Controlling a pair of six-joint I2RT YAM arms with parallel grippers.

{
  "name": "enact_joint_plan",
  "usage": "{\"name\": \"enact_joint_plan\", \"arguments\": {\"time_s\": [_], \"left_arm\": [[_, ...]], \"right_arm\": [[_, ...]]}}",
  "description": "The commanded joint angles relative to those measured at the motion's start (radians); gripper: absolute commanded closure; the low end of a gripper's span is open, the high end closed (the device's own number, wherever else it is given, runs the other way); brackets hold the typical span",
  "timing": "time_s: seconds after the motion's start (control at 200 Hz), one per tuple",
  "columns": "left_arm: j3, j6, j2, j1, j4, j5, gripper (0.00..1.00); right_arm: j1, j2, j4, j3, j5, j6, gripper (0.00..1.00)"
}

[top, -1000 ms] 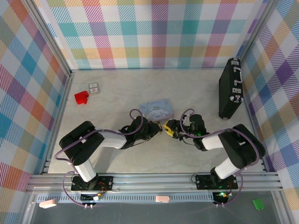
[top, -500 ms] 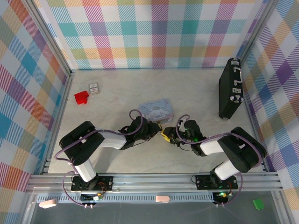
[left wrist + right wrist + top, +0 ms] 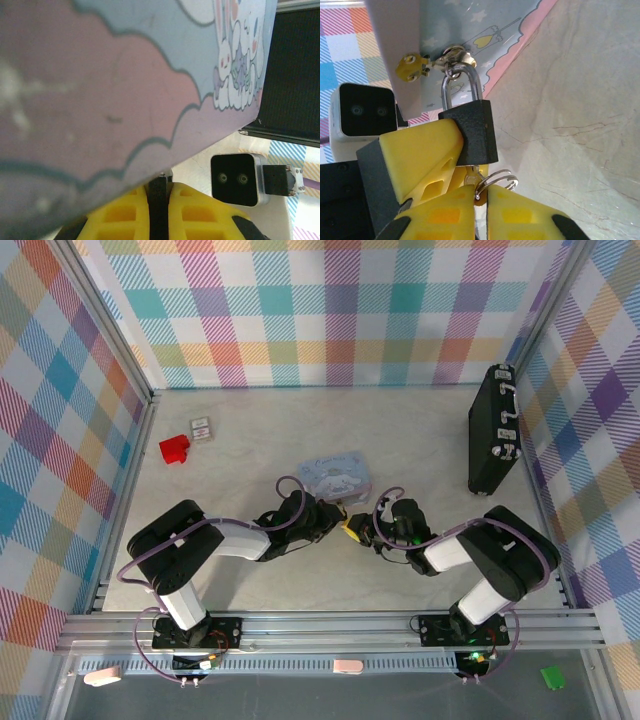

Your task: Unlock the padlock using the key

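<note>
Left claw (image 3: 159,192) is clenched on the padlock (image 3: 472,131), which hangs from the pale blue tin (image 3: 485,25). Right claw (image 3: 481,197) grasps the key (image 3: 471,176) at the padlock's underside.

Both arms are mostly matte black, the left arm (image 3: 180,540) and the right arm (image 3: 520,560), each with a white link (image 3: 180,605) coming up off a black base plate (image 3: 225,630). Purple cables (image 3: 120,573) loop along both. The fingers (image 3: 520,217) are chunky bright yellow plastic with rectangular pockets moulded in, on dark grey mounts (image 3: 370,165). The wrist cameras (image 3: 235,179) are little white boxes with a black face and two lenses. There's a green light (image 3: 470,655) under the right base.
</note>
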Motion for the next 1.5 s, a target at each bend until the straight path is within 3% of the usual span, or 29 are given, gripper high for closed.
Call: {"name": "enact_joint_plan", "arguments": {"time_s": [0.0, 0.405, 0.6, 0.81, 0.945, 1.075, 1.165, 1.235, 1.495], "left_arm": [[-0.026, -0.037, -0.022, -0.041, 0.062, 0.017, 1.00], [-0.022, -0.051, -0.050, -0.084, 0.048, 0.004, 1.00], [-0.006, -0.059, -0.080, -0.082, -0.077, -0.030, 1.00], [0.050, -0.074, -0.137, -0.056, -0.360, -0.097, 1.00], [0.062, -0.081, -0.161, -0.029, -0.420, -0.103, 1.00], [0.078, -0.079, -0.178, -0.014, -0.461, -0.095, 1.00], [0.095, -0.075, -0.189, -0.008, -0.491, -0.090, 1.00], [0.103, -0.073, -0.195, -0.005, -0.510, -0.087, 1.00], [0.098, -0.076, -0.212, 0.001, -0.506, -0.063, 1.00]], "right_arm": [[0.002, 0.029, 0.039, 0.034, 0.019, 0.010, 0.95], [-0.052, 0.088, 0.079, 0.046, -0.002, 0.021, 0.97], [-0.052, 0.024, -0.025, 0.043, 0.007, -0.065, 0.88], [-0.049, -0.240, -0.537, 0.099, 0.111, -0.449, 0.73], [-0.040, -0.399, -0.691, 0.096, 0.183, -0.674, 0.63], [0.030, -0.506, -0.707, 0.074, 0.278, -0.910, 0.57], [0.162, -0.592, -0.569, 0.002, 0.436, -1.132, 0.56], [0.228, -0.638, -0.493, -0.030, 0.484, -1.263, 0.54], [0.346, -0.583, -0.420, -0.034, 0.555, -1.562, 0.51]]}}
